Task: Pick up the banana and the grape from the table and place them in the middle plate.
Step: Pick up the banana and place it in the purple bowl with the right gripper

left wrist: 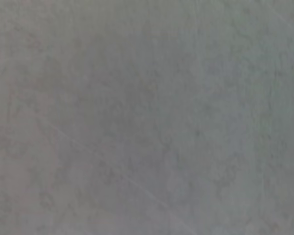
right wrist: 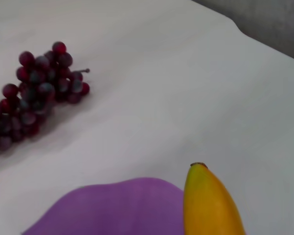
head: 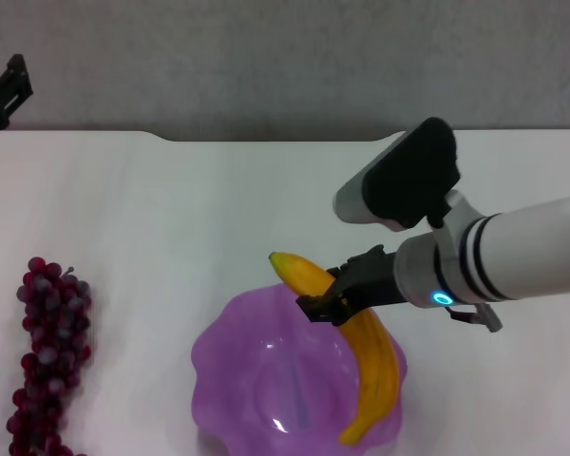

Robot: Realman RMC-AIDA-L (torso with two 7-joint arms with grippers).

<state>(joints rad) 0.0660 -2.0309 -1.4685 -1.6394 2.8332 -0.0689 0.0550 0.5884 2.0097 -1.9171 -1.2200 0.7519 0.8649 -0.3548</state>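
Right claw (head: pixel 325 302) pinching smooth yellow plastic-looking banana (head: pixel 361 356) mid-length over translucent purple scalloped plate (head: pixel 228 366); looks light, stiff, slippery. Frosted dark-red grape bunch (head: pixel 49 361) on white bench (head: pixel 171 209): floppy, take near stem. Left claw (head: pixel 5 92) parked far-left, state unclear.

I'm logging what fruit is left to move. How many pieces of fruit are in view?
2. The banana is held by the right gripper over the middle plate, along its right side. The grape bunch lies on the table to the plate's left. None seems hidden.
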